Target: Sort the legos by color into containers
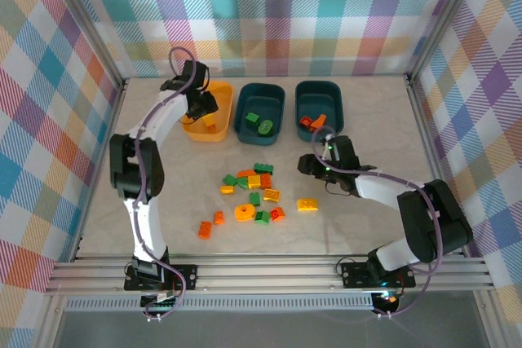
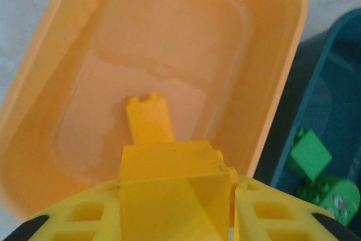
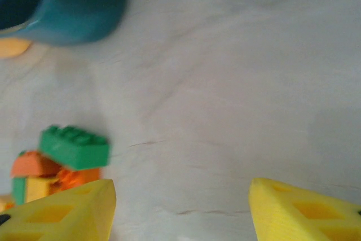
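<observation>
From above: the left gripper (image 1: pixel 201 107) hangs over the yellow-orange tub (image 1: pixel 223 112) at the far edge of the table (image 1: pixel 375 120). Loose legos (image 1: pixel 254 193) lie mid-table, with the right gripper (image 1: pixel 306 166) just beside them.

Left wrist: jaws clamped on a yellow brick (image 2: pixel 169 167) above that tub.

Right wrist: jaws half spread, nothing between, a green brick (image 3: pixel 73 146) near.

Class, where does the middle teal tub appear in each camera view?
Top external: middle teal tub at back centre.
Left wrist: right edge.
Right wrist: top left corner, probably the same tub.
Shared landmark: the yellow-orange tub on its left.
</observation>
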